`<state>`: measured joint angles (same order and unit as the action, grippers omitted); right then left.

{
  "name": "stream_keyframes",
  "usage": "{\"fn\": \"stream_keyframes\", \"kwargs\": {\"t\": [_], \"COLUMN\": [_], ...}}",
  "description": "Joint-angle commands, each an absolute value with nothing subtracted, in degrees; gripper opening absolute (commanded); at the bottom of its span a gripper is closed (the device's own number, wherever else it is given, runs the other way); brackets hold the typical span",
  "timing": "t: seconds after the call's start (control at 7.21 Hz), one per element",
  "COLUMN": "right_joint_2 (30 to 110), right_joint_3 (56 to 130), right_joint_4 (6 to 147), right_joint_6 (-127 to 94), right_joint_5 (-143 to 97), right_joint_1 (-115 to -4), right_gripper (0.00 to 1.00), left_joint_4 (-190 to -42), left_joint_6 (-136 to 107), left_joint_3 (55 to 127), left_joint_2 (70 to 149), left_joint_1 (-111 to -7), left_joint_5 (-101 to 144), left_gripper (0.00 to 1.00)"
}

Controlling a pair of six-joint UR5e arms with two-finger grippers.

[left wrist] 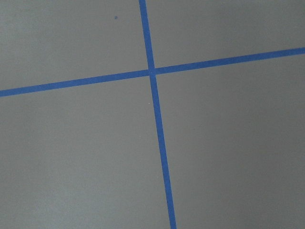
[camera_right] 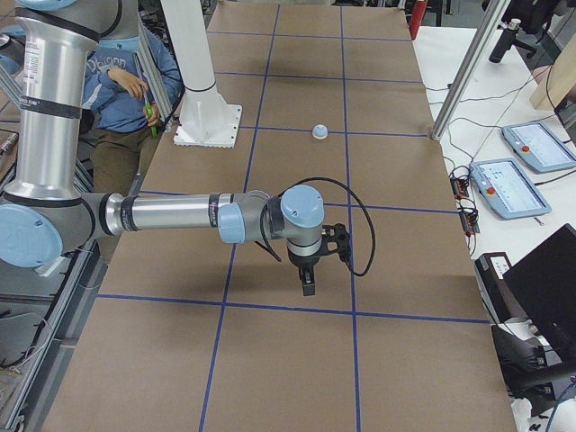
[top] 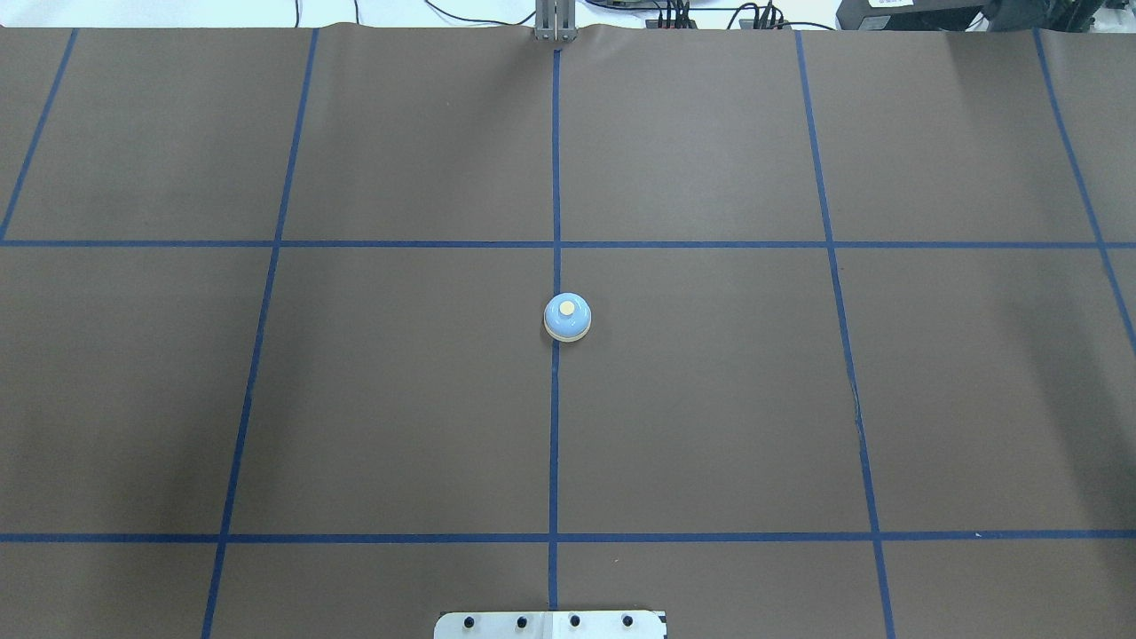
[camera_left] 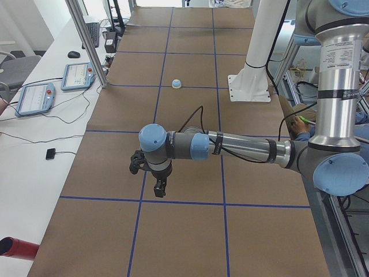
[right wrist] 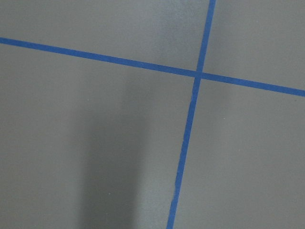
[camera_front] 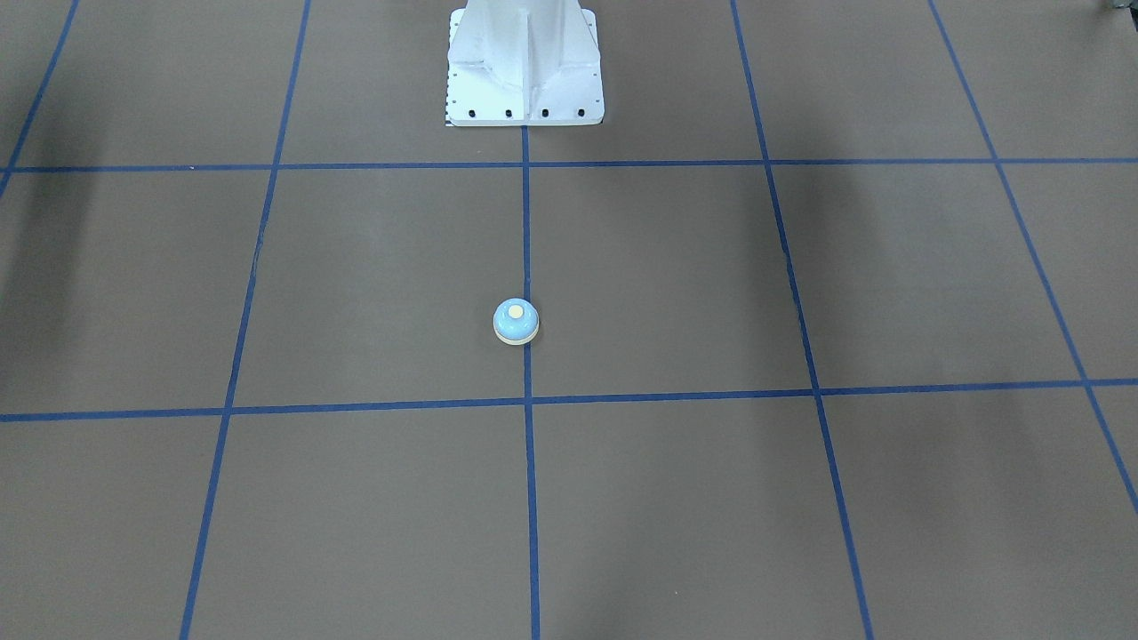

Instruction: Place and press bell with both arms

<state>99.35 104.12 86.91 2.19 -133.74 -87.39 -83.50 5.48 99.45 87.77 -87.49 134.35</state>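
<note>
Bell upright on the blue tape line, well apart from the white pedestal; we cannot tell how far left gripper or right gripper stands open.

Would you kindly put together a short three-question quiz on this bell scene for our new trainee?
1. True or false: the left end effector is apart from the bell and does not touch it.
2. Where does the bell stand? A) on the white pedestal; B) over the centre blue tape line; C) beside a tablet on the side desk.
3. Fill the blank: the round button on top of the bell is ___ in colour.

Key: 1 true; 2 B; 3 cream.
</note>
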Motion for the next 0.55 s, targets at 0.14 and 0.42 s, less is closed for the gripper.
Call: {"fn": "stream_keyframes", "kwargs": {"t": [0.14,0.42], "right_joint_2": [92.9,93.5], "right_joint_3": [102.9,103.9], "right_joint_4": [91.1,91.8], "right_joint_6": [2.2,2.2], "right_joint_5": [-132.5,-137.2], "right_joint_1": [-88.0,-88.0], "right_gripper": [1.00,1.00], "left_joint_4": [-83.4,-83.6], "left_joint_6": [5.4,5.5], "left_joint_3": [102.5,105.6], "left_joint_2": [88.5,86.0], "left_joint_1": [-88.4,-88.5], "left_joint_5": [134.4,137.8], "left_gripper": [1.00,1.00]}}
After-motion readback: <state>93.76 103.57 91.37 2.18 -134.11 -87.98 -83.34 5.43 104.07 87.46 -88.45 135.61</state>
